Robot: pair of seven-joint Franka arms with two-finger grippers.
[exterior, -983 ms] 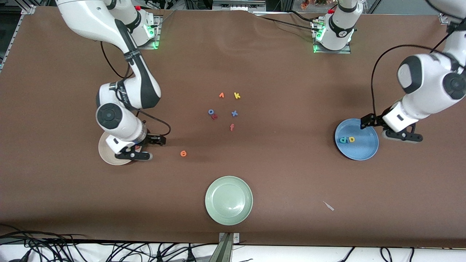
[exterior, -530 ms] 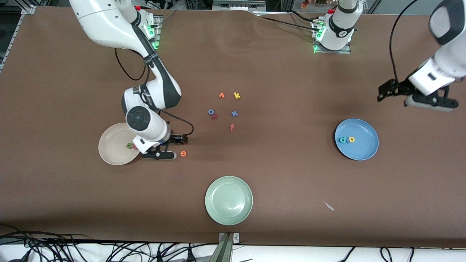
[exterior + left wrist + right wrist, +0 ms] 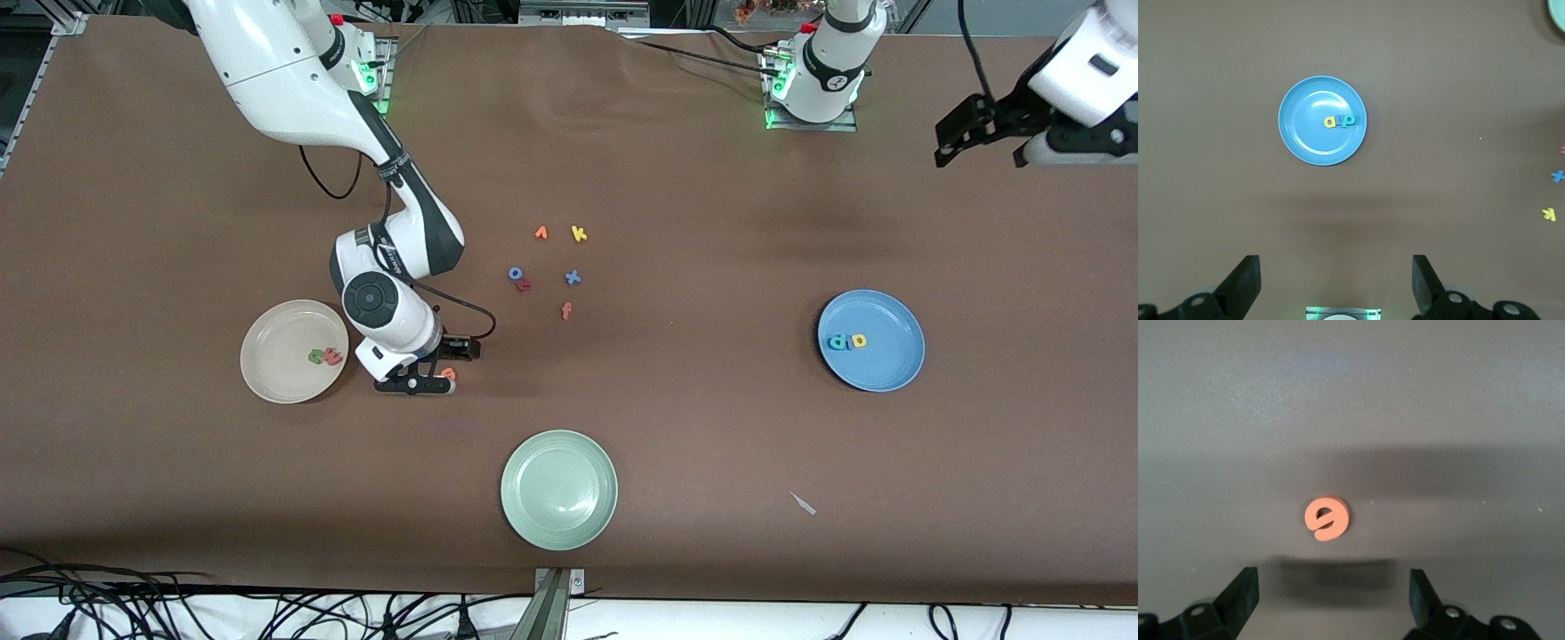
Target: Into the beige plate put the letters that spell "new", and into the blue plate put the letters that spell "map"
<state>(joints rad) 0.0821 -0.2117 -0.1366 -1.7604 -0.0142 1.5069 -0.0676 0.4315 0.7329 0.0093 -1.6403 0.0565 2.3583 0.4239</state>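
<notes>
Beige plate holding two letters, blue plate [image 3: 889,364] three; both grippers' jaws apart.

A robotics laboratory. Two white robot arms are bolted by their bases [image 3: 811,84] to a wide counter [image 3: 711,444] covered in brown matting; green status lights [image 3: 770,116] glow at the mounts. Loose cables [image 3: 133,609] trail along the counter's near edge, and metal framing [image 3: 551,13] with further equipment stands above the bases.
</notes>
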